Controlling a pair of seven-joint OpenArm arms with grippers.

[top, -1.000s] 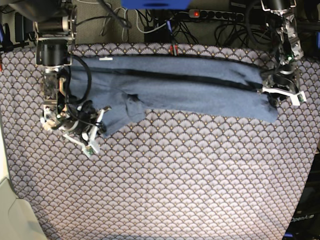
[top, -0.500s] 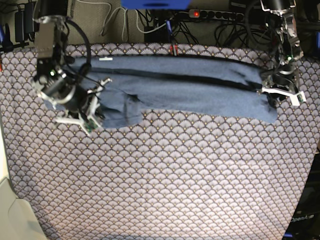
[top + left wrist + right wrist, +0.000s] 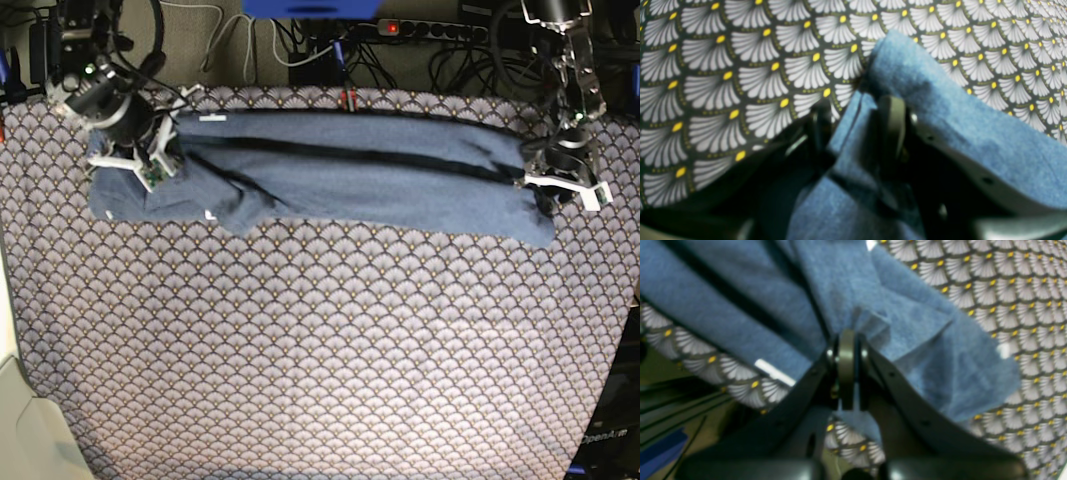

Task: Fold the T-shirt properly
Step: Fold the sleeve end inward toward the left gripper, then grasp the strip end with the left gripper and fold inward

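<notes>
The slate-blue T-shirt (image 3: 380, 180) lies as a long folded band across the back of the table, plain side up, with a small white tag (image 3: 211, 118) at its back edge. My right gripper (image 3: 150, 165) is at the shirt's left end, shut on a bunched piece of the fabric; the right wrist view shows the gripper (image 3: 846, 340) pinching the T-shirt (image 3: 740, 290). My left gripper (image 3: 552, 185) is at the shirt's right end. In the left wrist view this gripper (image 3: 857, 115) has the T-shirt's (image 3: 940, 100) edge between its fingers.
The scallop-patterned tablecloth (image 3: 320, 350) covers the table. A power strip and cables (image 3: 430, 30) lie behind the back edge. A pale object (image 3: 20, 420) stands at the front left corner.
My right gripper has moved from the front left up toward the back left, carrying the shirt's left flap with it. The left arm has not moved.
</notes>
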